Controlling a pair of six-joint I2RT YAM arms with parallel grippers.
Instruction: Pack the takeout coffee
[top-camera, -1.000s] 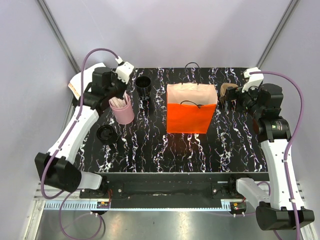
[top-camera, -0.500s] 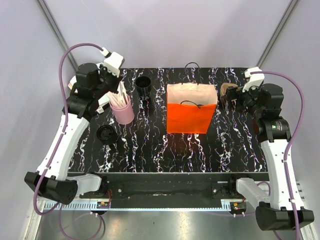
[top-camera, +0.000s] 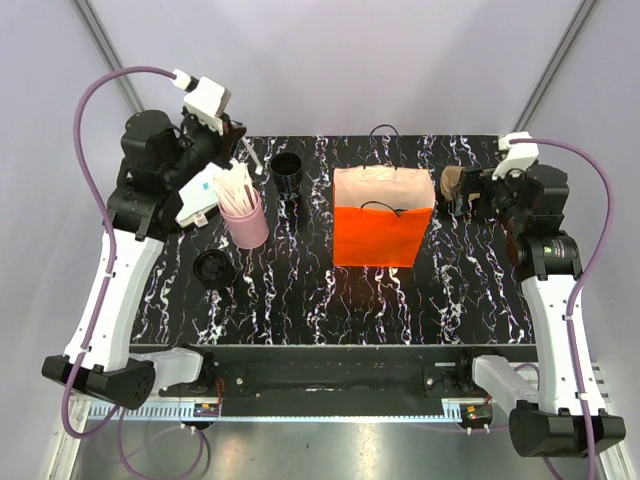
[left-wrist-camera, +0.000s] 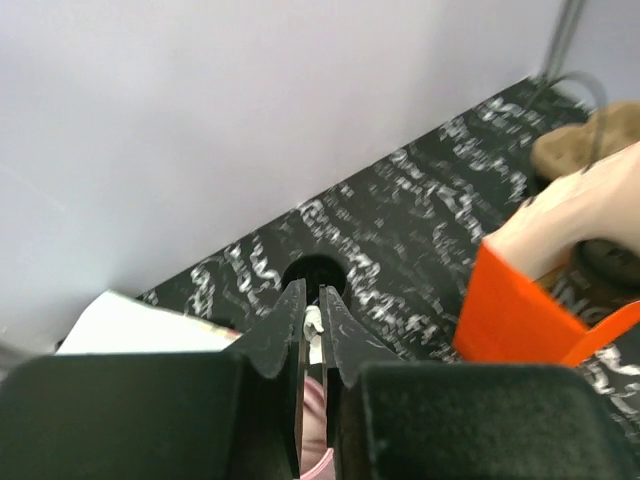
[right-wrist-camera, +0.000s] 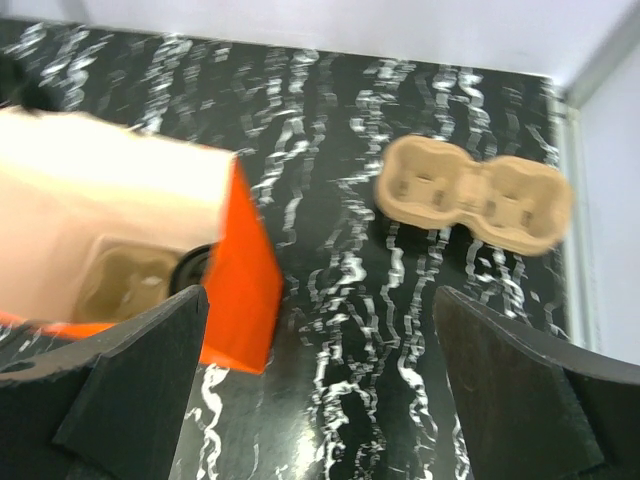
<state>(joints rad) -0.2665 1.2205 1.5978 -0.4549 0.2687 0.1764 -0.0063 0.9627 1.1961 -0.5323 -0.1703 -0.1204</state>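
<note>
The bag (top-camera: 383, 235) stands upright near the middle of the worktop (top-camera: 300, 300) with its mouth open. The coffee (right-wrist-camera: 195, 268) is inside the bag, lid up, against the orange wall and just beside a carrier (right-wrist-camera: 125, 275) (from both wrist views, mostly its dark lid shows). The right end effector (right-wrist-camera: 320, 295) hangs above the worktop to the right of the bag, jaws wide apart with nothing between them. A second carrier (right-wrist-camera: 475, 195) lies flat on the worktop ahead of its fingers. The left end effector (left-wrist-camera: 311, 290) is raised at the far left, above the pink cup (top-camera: 245, 218), with its jaws closed to a narrow slit. A thin white stick is pinched there. An open cup (top-camera: 287, 172) stands between the pink cup and the bag. A dark disc (top-camera: 213, 268) lies near the left edge.
</note>
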